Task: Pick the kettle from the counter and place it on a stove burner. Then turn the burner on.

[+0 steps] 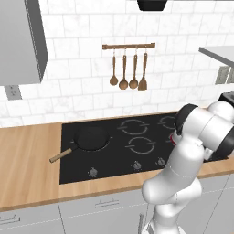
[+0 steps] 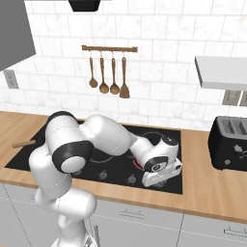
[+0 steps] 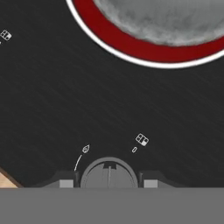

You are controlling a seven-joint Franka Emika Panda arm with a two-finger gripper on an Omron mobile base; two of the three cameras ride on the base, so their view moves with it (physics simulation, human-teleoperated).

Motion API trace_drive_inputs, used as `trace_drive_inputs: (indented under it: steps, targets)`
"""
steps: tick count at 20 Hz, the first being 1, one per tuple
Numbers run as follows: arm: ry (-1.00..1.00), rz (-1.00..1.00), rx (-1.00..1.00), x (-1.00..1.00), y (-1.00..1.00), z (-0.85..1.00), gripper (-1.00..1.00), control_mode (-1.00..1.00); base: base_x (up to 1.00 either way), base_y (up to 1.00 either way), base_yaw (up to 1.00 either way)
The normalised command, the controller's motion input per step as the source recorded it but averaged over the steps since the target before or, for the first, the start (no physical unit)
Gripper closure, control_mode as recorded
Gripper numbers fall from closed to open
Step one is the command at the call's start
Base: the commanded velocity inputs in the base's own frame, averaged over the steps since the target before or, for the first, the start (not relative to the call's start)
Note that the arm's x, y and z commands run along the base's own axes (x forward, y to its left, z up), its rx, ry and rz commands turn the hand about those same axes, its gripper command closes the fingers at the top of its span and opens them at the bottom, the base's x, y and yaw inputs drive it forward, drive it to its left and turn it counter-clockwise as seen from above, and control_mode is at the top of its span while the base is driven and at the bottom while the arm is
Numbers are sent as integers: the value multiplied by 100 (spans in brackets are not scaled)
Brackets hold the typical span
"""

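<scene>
Look at the hand view: the kettle sits at about one o'clock, its grey body over a burner whose ring glows red beneath it. So the kettle is off the table and on the black cooktop, and by the red ring I judge the burner is lit or close to it.

At six o'clock is the round knob, and your end effector straddles it, one of the fingers at seven o'clock and the other at five. The jaws stand partly apart, about as wide as the knob. Whether the pads actually pinch it or only flank it, I cannot tell from this angle, as the grey band cuts the tips off.

To do this step well, stay centred on the knob's axis and twist about that axis only. Any sideways drift will slide a pad off the rim. Press down lightly, rotate smoothly, and check the ring's glow before you let go.

In the right base view the end effector hangs low over the cooktop's front edge. In the left base view the frying pan sits well apart at nine o'clock.
</scene>
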Motion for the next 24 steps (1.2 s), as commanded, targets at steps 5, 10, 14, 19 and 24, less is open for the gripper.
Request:
trace_drive_inputs:
  steps: [5,10,14,19,24]
  targets:
    - [0,20,0,-8,0,-10,100,-100,0,0,0]
    - [0,20,0,-6,0,-12,100,-100,0,0,0]
    - [0,20,0,-3,0,-11,100,-100,0,0,0]
    - [0,20,0,-2,0,-15,100,-100,0,0,0]
    - [0,19,0,0,0,-15,100,-100,0,0,0]
